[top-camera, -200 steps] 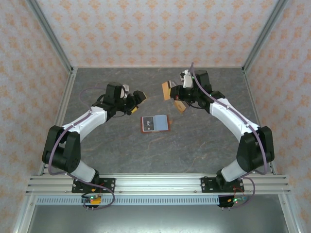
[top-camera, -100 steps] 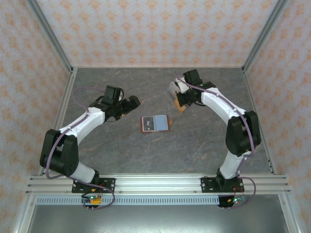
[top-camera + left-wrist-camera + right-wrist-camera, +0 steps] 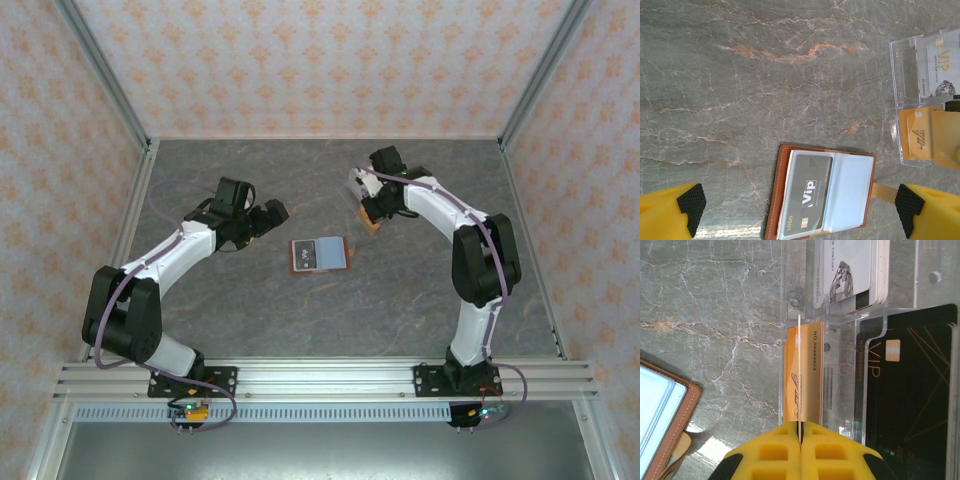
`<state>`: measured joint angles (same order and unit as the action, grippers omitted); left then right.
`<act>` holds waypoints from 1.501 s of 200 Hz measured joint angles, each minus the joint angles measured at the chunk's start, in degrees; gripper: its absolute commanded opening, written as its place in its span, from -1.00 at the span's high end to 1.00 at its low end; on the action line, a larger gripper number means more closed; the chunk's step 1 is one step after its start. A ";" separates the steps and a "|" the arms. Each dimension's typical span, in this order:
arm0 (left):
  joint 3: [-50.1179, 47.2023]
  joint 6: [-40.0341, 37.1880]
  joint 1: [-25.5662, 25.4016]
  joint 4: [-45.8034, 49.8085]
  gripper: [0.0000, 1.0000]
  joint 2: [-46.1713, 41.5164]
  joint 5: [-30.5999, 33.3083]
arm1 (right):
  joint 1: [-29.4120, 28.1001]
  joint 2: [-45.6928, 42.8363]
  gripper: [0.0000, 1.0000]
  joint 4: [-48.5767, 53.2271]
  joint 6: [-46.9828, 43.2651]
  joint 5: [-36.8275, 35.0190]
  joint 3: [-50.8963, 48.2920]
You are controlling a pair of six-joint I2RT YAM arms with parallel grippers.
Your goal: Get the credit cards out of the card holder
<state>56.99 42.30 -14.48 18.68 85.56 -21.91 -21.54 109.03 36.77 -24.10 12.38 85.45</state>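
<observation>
Lower centre of left-wrist view, card holder point(image 3: 852, 185): open flat, grey VIP card point(image 3: 807, 192) inside.
Right gripper point(image 3: 800, 432): clenched on a thin card point(image 3: 799, 355), edge-on above the clear tray point(image 3: 840, 385).
Left gripper point(image 3: 275, 212): released, empty.
Progress: partway, I judge — grey VIP card yet to come out.

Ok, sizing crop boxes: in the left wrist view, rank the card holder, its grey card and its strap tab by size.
1. card holder, though cut off below
2. grey card
3. strap tab
</observation>
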 measured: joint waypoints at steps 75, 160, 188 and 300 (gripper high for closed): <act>-0.11 0.00 0.00 -0.35 -1.00 0.92 -1.73 | 0.00 1.73 0.97 -0.15 -1.29 -0.59 0.09; -0.92 0.00 0.00 -0.83 -1.00 1.92 -2.32 | 0.00 2.67 0.29 -0.04 0.17 -0.66 1.57; -0.92 -0.04 0.00 -0.83 -1.00 1.92 -1.97 | 0.00 -0.63 0.01 0.81 4.70 -0.59 1.57; -2.36 -2.99 0.66 5.07 -1.00 -2.73 6.60 | -15.19 -12.76 -0.31 0.55 34.51 -0.48 -0.52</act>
<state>54.63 39.31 -13.82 23.75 82.83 -15.31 -36.73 96.27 37.32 10.41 11.90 84.93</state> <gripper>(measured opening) 0.997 0.665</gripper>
